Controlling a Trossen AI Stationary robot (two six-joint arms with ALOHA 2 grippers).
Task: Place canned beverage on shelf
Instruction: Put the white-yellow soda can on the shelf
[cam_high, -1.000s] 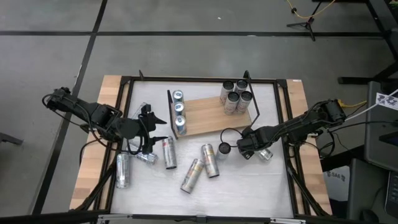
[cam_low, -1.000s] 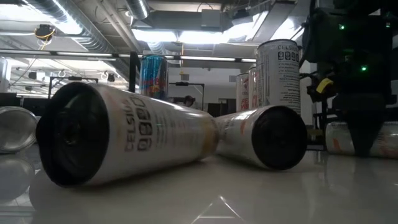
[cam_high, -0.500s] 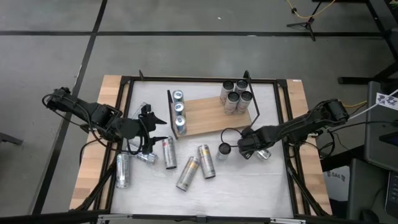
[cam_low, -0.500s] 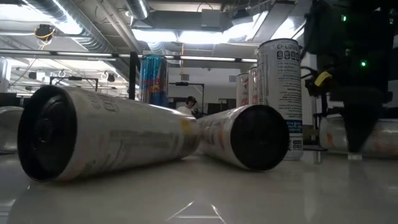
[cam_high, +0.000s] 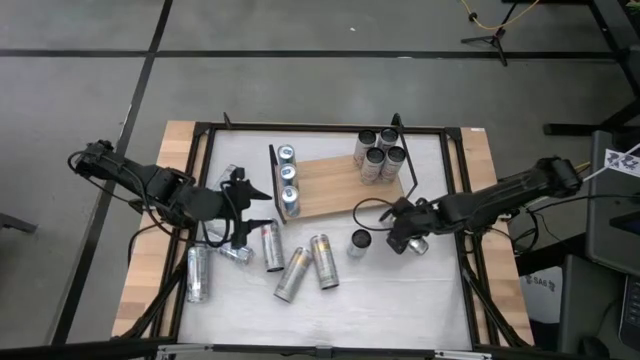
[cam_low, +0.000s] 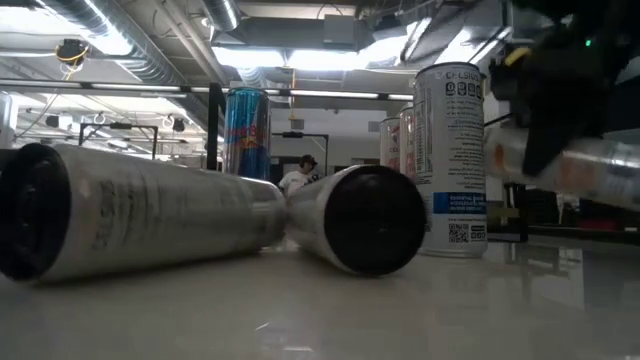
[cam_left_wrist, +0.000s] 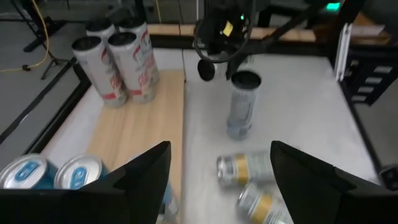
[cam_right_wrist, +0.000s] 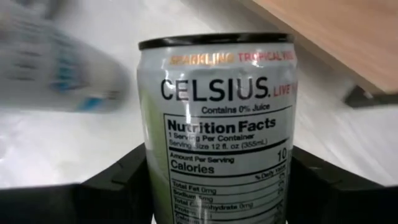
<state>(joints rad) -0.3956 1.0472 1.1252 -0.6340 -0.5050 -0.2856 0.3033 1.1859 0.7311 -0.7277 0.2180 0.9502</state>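
Note:
The shelf (cam_high: 345, 188) is a light-brown board at the table's far middle. Blue cans (cam_high: 288, 180) stand at its left end and white cans (cam_high: 378, 155) at its right end. My right gripper (cam_high: 405, 238) hovers off the shelf's near right corner, shut on a white Celsius can (cam_right_wrist: 217, 124). One can (cam_high: 359, 241) stands upright on the table just left of it. My left gripper (cam_left_wrist: 217, 180) is open and holds nothing, above the table left of the shelf, over lying cans (cam_high: 270, 245). My right gripper pinches the Celsius can between its two fingers (cam_right_wrist: 118, 180), one on each side of the lower can wall (cam_right_wrist: 152, 168). The fingers slant down from the table's right side. The can is lifted clear of the table and tilted (cam_low: 580, 165).
Two cans (cam_high: 323, 260) (cam_high: 290, 272) lie side by side near the table's middle, large in the low view (cam_low: 150, 210). More cans lie at the left (cam_high: 198, 272) (cam_high: 235, 252). Black frame rails (cam_high: 462, 200) edge the table.
My right gripper has risen and tipped, lifting the Celsius can off the table, where it lay at first. The two cans lying in the middle have rolled toward the table's left edge. The standing can has stayed put.

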